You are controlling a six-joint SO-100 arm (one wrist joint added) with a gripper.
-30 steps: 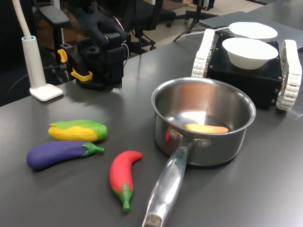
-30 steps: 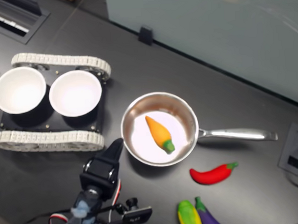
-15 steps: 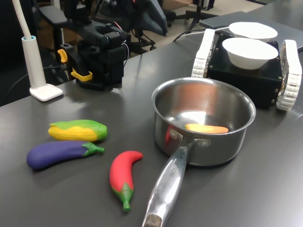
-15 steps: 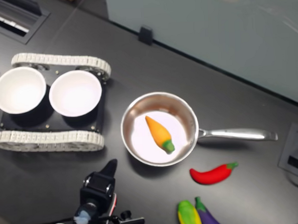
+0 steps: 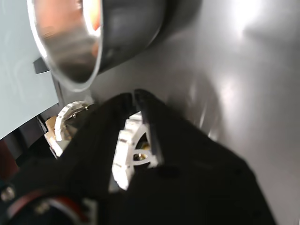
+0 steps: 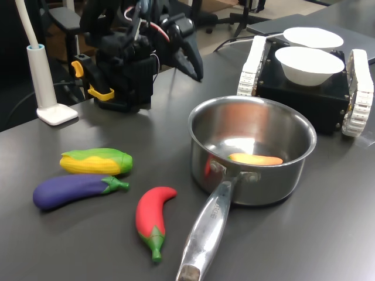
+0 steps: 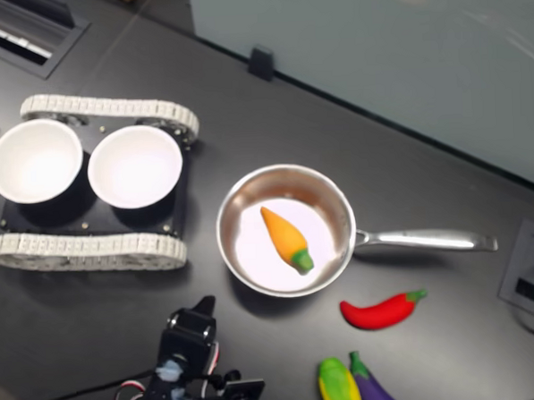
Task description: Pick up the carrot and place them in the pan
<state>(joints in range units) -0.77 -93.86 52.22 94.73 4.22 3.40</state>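
**Carrot rests in the saucepan; the arm is folded near its base**

We see a dark table (image 7: 444,155) with a shiny steel saucepan (image 7: 286,230) near its middle. The carrot (image 7: 286,239) lies flat on the pan's floor, free of the rim, its green stem end pointing toward the second exterior view's lower right. In the first exterior view only its orange body (image 6: 255,158) shows over the pan wall.

The claw (image 6: 190,55) hangs above the table beside the arm's black base, well apart from the pan and touching nothing. In the wrist view its two dark fingers (image 5: 150,126) meet at the tips with nothing between them, so we read the claw as closed and empty.

Outside the pan, a red chili pepper (image 7: 380,310) lies just beyond the long handle (image 7: 426,240), and a yellow corn cob (image 6: 96,161) and a purple eggplant (image 6: 76,189) sit side by side. Two white bowls (image 7: 86,165) rest on a small tracked vehicle.

We judge the placing step done: the one carrot in view is already inside the pan. What remains, in our view, is for the arm to lower its claw to the pan's side.
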